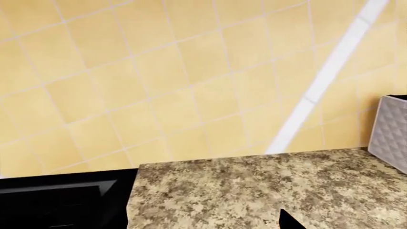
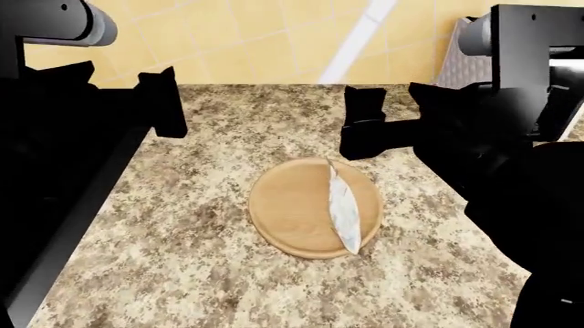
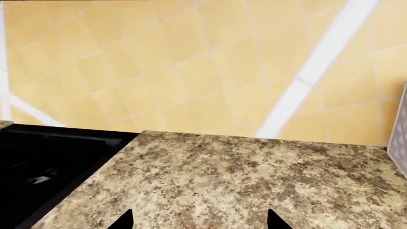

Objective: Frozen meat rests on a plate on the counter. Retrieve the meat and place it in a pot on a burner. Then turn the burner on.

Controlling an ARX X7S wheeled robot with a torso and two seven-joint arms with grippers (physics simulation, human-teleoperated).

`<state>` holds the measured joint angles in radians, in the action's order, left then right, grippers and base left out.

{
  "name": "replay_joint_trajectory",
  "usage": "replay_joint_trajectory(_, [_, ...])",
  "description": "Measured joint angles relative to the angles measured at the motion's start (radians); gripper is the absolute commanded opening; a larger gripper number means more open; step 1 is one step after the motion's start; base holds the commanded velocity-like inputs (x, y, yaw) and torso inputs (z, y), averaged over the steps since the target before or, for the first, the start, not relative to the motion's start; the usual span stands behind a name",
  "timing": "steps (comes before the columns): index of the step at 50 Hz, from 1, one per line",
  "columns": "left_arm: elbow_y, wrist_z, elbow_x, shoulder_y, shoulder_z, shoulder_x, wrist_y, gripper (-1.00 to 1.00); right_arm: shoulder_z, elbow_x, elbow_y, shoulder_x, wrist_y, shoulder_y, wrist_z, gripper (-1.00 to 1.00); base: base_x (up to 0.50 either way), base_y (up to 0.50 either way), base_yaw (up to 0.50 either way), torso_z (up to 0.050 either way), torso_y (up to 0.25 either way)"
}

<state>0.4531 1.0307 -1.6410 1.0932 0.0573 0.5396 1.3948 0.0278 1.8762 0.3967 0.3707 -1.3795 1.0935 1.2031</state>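
1. Yellow diagonal wall tiling (image 2: pixel 264 34), crossed by one pale white stripe (image 2: pixel 351 41), is forming the backdrop behind the tabletop (image 2: pixel 182 260).
2. Tabletop: speckled beige-and-brown granite, showing in all three views and running back to the tiled wall.
3. Plate (image 2: pixel 283 212): a round light tan wooden disc with a low rim, lying flat near the middle of the tabletop in the head view.
4. Frozen meat (image 2: pixel 340 208): a thin pale grey-white slab with pointed ends, resting on the right part of the plate, its near tip reaching the plate's rim.
5. Black cooktop edge (image 2: pixel 55 225): bordering the tabletop on the left in the head view; also showing as a dark mass in both wrist views. Pot and burner are not showing clearly in any view.
6. Silver-white textured appliance (image 1: pixel 391 131): standing at the back right of the tabletop, against the wall.
7. Left tool (image 2: pixel 164 102): hanging above the tabletop, well left of and behind the plate, gripping nothing; whether its jaws are parted I cannot tell.
8. Right tool (image 3: pixel 198 220): hovering above the tabletop just behind the plate, its two dark fingertips (image 3: pixel 275 220) standing wide apart with nothing between them, clear of the meat.
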Motion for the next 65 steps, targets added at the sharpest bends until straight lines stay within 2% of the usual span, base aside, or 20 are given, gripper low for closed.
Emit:
replay_joint_trajectory(19, [0.029, -0.276, 0.261, -0.096, -0.043, 0.015, -0.115, 1.00, -0.139, 0.001, -0.265, -0.006, 0.018, 0.050, 0.043, 1.00, 0.00, 0.00, 0.00, 0.000, 0.000])
replay_joint_trajectory(32, [0.042, -0.428, 0.377, -0.160, -0.065, 0.032, -0.210, 1.00, -0.209, -0.071, -0.375, -0.014, 0.018, 0.067, -0.002, 1.00, 0.00, 0.00, 0.00, 0.000, 0.000])
replay_joint_trajectory(47, [0.041, -0.519, 0.459, -0.193, -0.094, 0.048, -0.274, 1.00, -0.258, -0.135, -0.428, -0.013, 0.022, 0.053, -0.065, 1.00, 0.00, 0.00, 0.00, 0.000, 0.000])
replay_joint_trajectory(65, [0.025, -0.569, 0.510, -0.223, -0.115, 0.056, -0.324, 1.00, -0.303, -0.116, -0.447, 0.000, 0.019, 0.018, -0.047, 1.00, 0.00, 0.00, 0.00, 0.000, 0.000])
